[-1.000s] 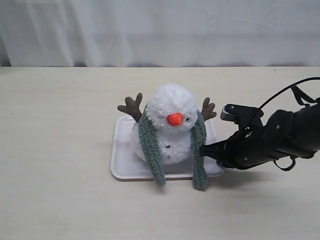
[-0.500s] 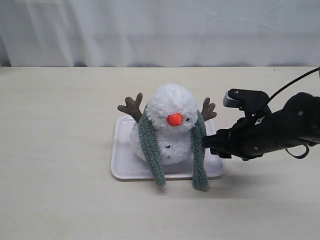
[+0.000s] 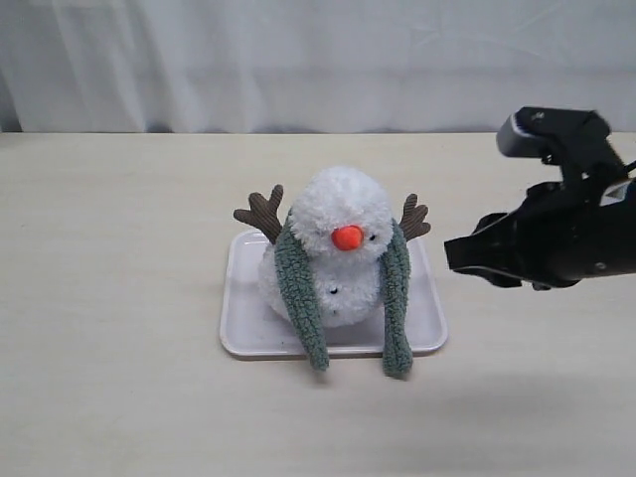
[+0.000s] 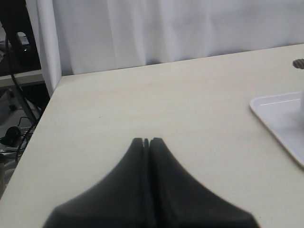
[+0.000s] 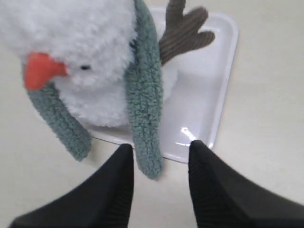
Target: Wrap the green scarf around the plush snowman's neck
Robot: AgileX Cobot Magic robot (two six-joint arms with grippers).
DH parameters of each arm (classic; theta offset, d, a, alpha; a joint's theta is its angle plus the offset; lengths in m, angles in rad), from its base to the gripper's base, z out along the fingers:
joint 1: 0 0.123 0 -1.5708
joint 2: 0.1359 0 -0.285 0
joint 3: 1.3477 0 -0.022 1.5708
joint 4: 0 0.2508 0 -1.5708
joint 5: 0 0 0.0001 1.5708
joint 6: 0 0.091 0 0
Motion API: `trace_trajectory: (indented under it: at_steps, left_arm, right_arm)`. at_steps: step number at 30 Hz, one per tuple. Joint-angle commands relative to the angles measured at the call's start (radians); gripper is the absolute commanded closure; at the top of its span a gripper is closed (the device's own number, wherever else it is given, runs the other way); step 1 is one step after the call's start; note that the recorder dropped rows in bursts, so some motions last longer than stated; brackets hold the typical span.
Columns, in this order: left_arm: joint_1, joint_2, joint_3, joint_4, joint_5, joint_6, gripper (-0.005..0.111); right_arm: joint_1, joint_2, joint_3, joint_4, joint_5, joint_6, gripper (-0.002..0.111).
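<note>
Green scarf drapes the neck of the plush snowman on the white tray, ends dangling uncrossed, as the right gripper, jaws apart and empty, backs up and away; the wrap looks finished.

Right claw parted (hovering); left claw closed.

Right arm – glossy black, rounded casing; boxy black camera mount on top, pale grey end. Right gripper fingers matte black, finely ribbed. Left gripper – black tapering wedges.
</note>
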Motion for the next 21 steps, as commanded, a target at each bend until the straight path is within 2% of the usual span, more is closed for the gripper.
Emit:
trace_trajectory:
  at_steps: [1, 6, 14, 21]
  left_arm:
    - [-0.006, -0.002, 0.002, -0.003, -0.012, 0.000, 0.107]
    - [-0.006, -0.002, 0.002, -0.003, -0.012, 0.000, 0.107]
    - [-0.006, -0.002, 0.002, -0.003, -0.012, 0.000, 0.107]
    - [-0.006, -0.002, 0.002, -0.003, -0.012, 0.000, 0.107]
  right_arm:
    - [-0.003, -0.180, -0.001, -0.014, 0.022, 0.047, 0.088]
    - [-0.001, -0.398, -0.001, -0.012, 0.059, 0.045, 0.104]
    - [-0.001, -0.725, -0.001, -0.034, 0.194, 0.045, 0.104]
    - [-0.001, -0.937, -0.001, 0.003, 0.226, 0.045, 0.104]
